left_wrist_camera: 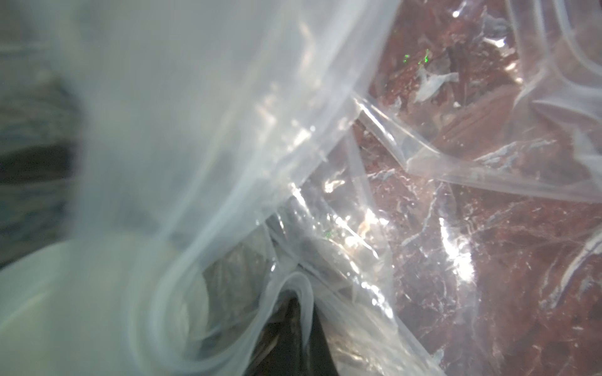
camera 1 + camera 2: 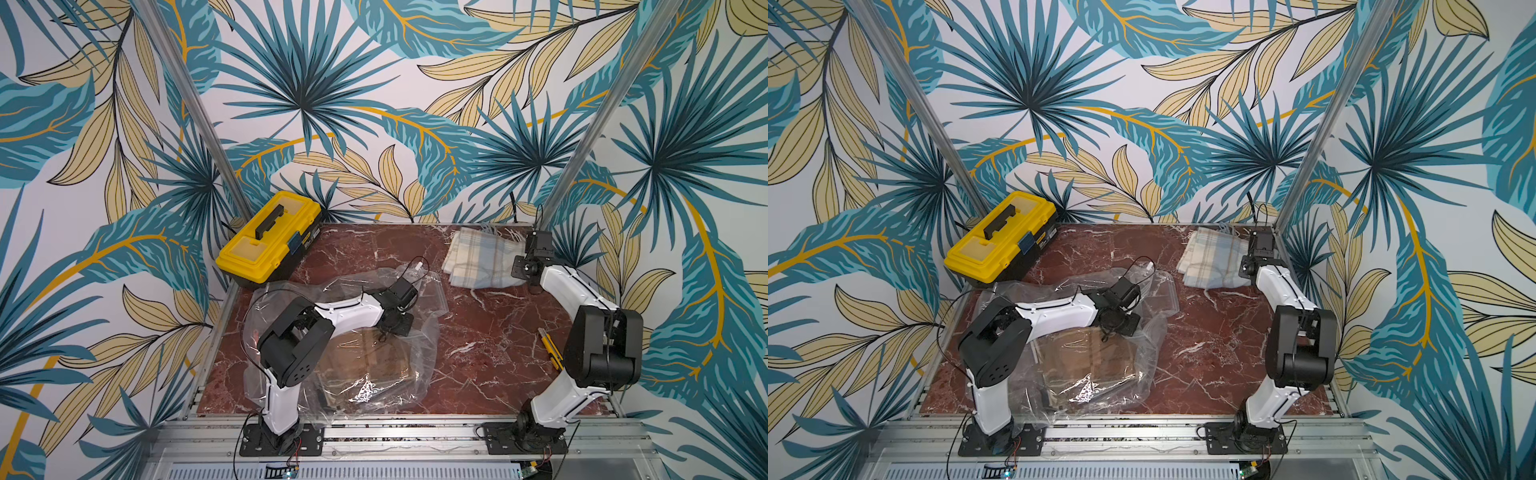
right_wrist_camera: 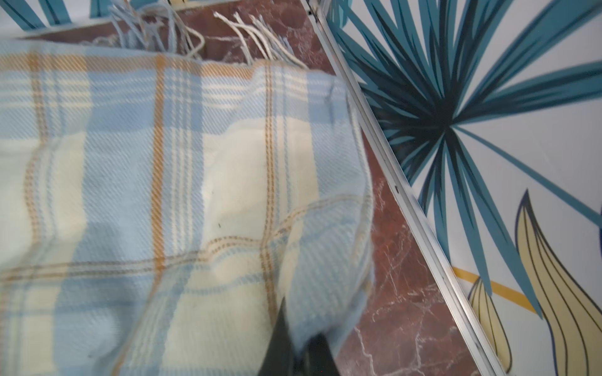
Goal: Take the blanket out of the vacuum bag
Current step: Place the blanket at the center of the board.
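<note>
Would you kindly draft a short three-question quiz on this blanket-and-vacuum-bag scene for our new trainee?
1. True or false: the blanket lies inside the vacuum bag.
2. What is the right gripper shut on? A) the vacuum bag B) the blanket C) nothing
3. Fill in: the yellow toolbox stands at the far corner of the table, on the ___ arm's side.

Key: 1 false; 2 B; 3 left.
</note>
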